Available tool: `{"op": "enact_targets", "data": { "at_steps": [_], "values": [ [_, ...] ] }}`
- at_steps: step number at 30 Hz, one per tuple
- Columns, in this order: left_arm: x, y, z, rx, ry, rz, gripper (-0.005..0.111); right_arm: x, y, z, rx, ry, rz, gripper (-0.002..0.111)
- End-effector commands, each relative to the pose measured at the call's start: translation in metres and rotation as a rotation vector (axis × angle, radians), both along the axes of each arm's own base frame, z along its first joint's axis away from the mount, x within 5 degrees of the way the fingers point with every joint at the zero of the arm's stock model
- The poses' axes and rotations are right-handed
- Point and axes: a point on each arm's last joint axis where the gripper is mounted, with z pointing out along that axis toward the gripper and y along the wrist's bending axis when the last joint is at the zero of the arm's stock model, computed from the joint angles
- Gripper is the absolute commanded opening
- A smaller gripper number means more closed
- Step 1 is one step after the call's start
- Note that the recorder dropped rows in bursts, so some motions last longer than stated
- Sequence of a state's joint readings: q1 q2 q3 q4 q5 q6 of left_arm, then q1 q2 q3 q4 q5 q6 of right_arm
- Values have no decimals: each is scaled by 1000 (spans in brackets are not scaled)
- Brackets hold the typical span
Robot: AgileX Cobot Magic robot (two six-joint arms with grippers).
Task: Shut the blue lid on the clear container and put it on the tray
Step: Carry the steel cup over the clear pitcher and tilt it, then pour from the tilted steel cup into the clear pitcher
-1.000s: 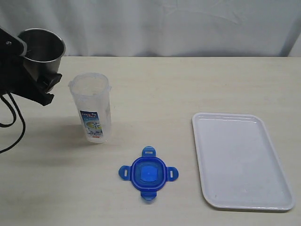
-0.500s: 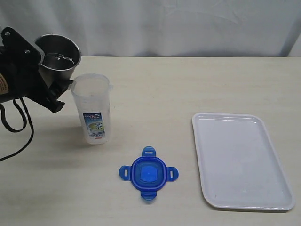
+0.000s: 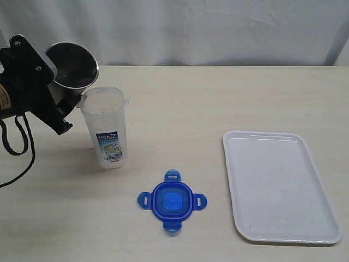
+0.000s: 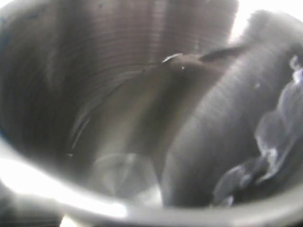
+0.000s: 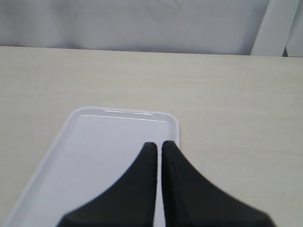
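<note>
Nearby, tilted steel cup (image 3: 73, 65) crowds clear container (image 3: 106, 128).

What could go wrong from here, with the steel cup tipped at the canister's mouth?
1. The cup leans right at the rim of the tall, narrow canister; a nudge could topple it.
2. Anything poured might miss that small mouth and land on the table.
3. The lid lies flat with its tabs splayed, so it may be hard to pick up and seat squarely.
</note>
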State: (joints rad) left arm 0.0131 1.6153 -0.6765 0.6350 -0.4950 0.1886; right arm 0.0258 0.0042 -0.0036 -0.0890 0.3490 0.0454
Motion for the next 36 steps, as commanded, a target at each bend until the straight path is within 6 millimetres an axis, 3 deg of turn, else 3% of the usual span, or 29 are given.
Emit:
{"op": "enact_targets", "data": {
  "at_steps": [1,17,36],
  "values": [
    [4,-3,12,-17,-83,-23,0,0,0,-1,-5,-4,1,4],
    [5,-2,13,102,-128,-53,0,0,0,-1,-5,-4,1,4],
    [5,-3,14,100,-147,-69,0,0,0,-1,-5,-4,1,4]
  ]
}}
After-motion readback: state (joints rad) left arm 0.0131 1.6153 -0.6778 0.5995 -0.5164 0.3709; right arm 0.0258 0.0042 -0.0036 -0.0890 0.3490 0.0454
